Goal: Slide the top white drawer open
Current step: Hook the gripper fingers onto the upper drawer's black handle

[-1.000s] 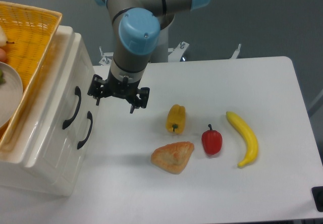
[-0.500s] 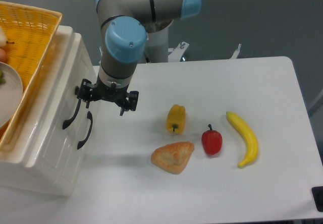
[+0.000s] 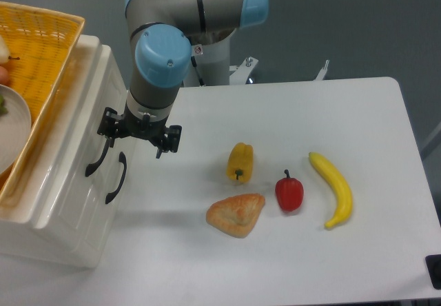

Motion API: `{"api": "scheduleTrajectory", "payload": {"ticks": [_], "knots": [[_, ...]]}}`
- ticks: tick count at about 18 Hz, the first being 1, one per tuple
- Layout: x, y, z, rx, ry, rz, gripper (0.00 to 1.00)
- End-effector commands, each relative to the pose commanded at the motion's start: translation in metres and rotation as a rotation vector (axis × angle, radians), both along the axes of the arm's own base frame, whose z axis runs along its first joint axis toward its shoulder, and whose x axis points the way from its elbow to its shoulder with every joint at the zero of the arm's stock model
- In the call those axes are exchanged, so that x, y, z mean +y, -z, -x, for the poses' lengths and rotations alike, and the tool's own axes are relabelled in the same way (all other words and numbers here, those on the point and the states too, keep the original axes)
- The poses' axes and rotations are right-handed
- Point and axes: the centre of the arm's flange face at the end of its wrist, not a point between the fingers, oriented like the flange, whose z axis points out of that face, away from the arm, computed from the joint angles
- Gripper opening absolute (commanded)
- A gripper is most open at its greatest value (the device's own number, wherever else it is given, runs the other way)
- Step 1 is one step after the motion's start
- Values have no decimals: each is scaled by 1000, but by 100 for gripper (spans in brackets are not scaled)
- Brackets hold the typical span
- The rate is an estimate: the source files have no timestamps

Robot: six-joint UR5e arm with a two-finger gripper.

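The gripper [image 3: 136, 137] hangs spread wide at the handle [image 3: 96, 160] of the top white drawer [image 3: 76, 140]. The drawer sits closed.

We see a UR5e arm [image 3: 186, 6] built of grey metallic tube sections, its joints closed by rounded light-blue caps; the nearest cap, a smooth blue disc, carries small dark screw marks on its face. A thin black seam ring circles the upper grey segment, and a small red-and-white label sits just beside that nearest cap. Below the cap, a grey wrist cylinder ends in a white band. Under the band hangs the black two-finger gripper [image 3: 138, 134], angular and bracket-like, with short dark fingers.
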Motion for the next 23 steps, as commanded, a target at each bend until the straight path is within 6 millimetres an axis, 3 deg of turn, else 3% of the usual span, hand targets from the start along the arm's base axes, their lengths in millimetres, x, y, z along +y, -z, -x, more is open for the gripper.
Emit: {"api": "scheduleTrajectory", "payload": {"ticks": [6,23], "knots": [[7,5,-10,-26,14,-5,100],[11,18,-11,-41,17,13,100]]}}
